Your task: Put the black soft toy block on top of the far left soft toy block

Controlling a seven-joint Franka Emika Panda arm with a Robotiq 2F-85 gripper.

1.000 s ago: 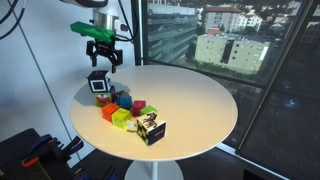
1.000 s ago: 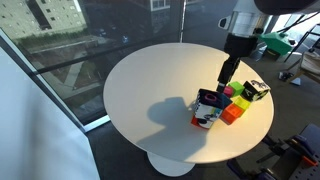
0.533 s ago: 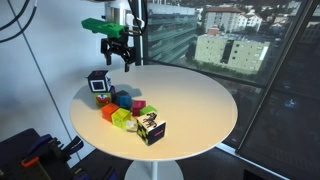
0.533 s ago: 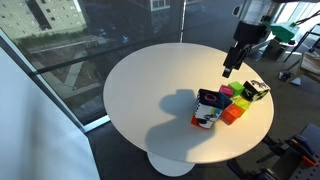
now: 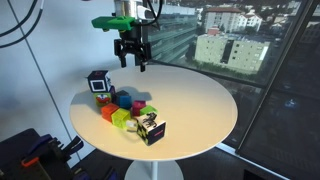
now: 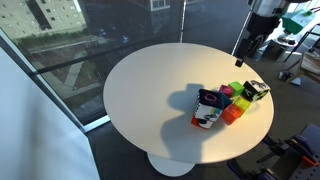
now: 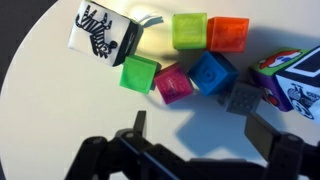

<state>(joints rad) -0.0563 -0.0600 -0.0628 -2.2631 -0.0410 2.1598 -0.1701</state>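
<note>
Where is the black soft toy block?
The black soft toy block sits atop a red block at the cluster's left end, beside the blue block, in an exterior view; the gripper hangs above, clear of it.

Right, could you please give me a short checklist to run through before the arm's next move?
1. The black block sits on top of the red block: ok.
2. The gripper is open and holds nothing: ok.
3. The gripper is raised clear of both blocks and the table: ok.
4. The black block is squarely centred on the red block: cannot tell, too small in these views.
5. The patterned cube lies apart from the two stacked blocks: ok.
</note>
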